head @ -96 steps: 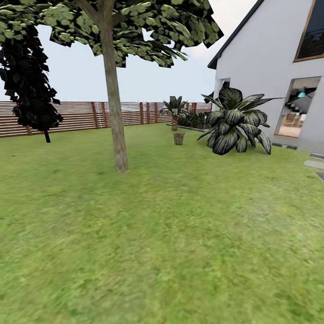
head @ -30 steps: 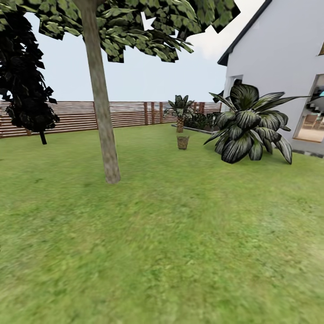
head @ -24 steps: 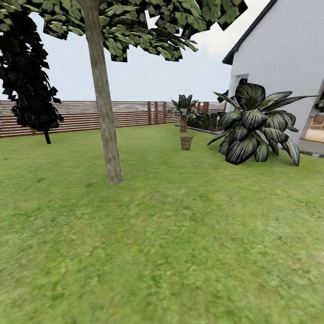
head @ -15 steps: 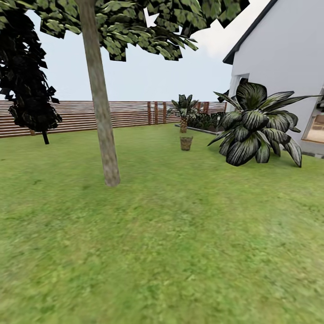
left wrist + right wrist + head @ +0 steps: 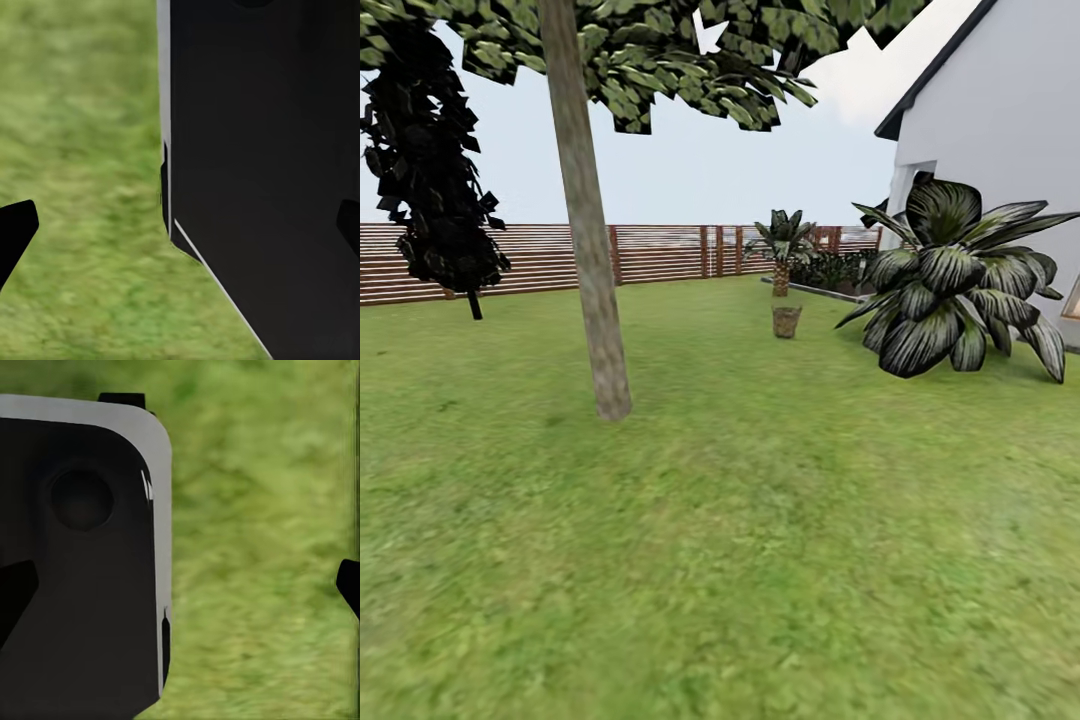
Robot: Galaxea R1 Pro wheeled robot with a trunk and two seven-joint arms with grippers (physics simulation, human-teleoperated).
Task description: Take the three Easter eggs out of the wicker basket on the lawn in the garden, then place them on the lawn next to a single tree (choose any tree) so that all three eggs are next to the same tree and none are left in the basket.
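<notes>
Lawn (image 5: 760,560): mottled green grass runs from the near foreground to the fence, flat and open.
Tree (image 5: 588,260): a straight grey-brown trunk stands on the grass left of centre, its leafy canopy spread across the top of the head view.
Wicker basket (image 5: 786,321): small and brown, upright on the lawn far back, right of the trunk and well apart from it; its contents are too small to make out.
Eggs: cannot tell where they are from here.
Dark tree (image 5: 435,180): narrow, near-black foliage at far left, in front of the fence.
Fence (image 5: 660,255): brown horizontal slats bounding the garden at the back.
Small palm (image 5: 784,240): just behind the basket, near the fence.
Broad-leaved bush (image 5: 960,290): big striped leaves, right of the basket, close to the house.
House (image 5: 1010,130): white wall with a dark roof edge at far right.
Left gripper (image 5: 180,232): dark fingertips sit at opposite edges of the left wrist view, spread wide, nothing between them; grass and a large dark body panel (image 5: 262,165) lie beyond.
Right gripper (image 5: 180,592): fingertips likewise wide apart at the edges of the right wrist view, holding nothing; grass and a dark, grey-edged robot housing (image 5: 82,555) lie beyond.
</notes>
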